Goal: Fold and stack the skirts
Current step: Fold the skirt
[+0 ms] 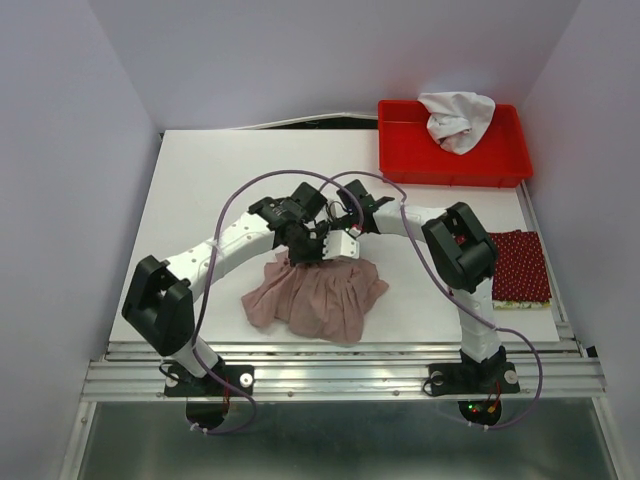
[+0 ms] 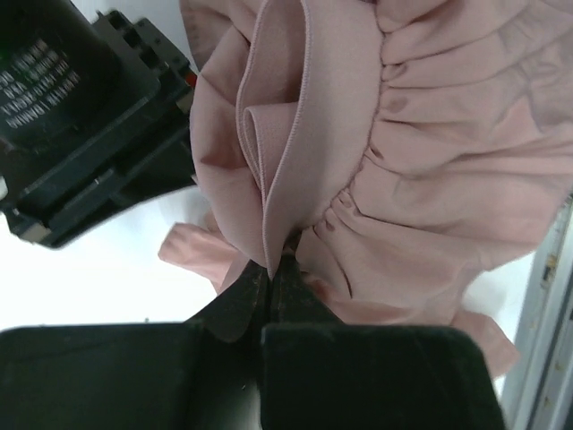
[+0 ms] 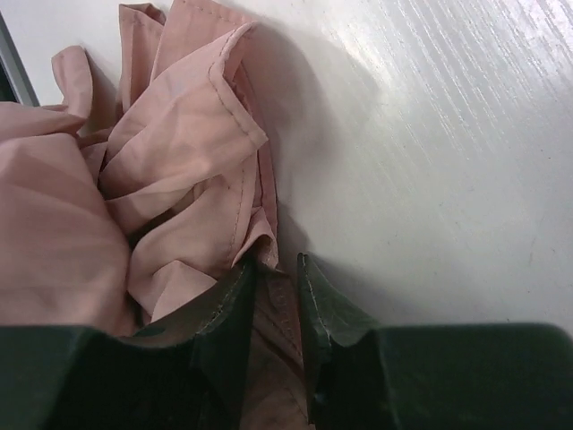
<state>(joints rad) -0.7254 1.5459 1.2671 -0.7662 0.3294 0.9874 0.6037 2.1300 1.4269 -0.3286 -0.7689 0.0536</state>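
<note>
At 12 o'clock on the pink skirt [image 1: 315,295], your left tool [image 2: 273,269] clamps the waistband [image 2: 286,134]; your right tool [image 3: 277,278], nearly closed, apparently pinches its cloth.

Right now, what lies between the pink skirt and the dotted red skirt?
Top view: the right arm stands between pink skirt and dotted red skirt, over bare table.

The top camera looks down from behind the arms [image 1: 225,250] over the whole table [image 1: 200,180], while each wrist camera faces forward past its fingers [image 2: 235,309], close on the same pink skirt [image 1: 318,300].
</note>
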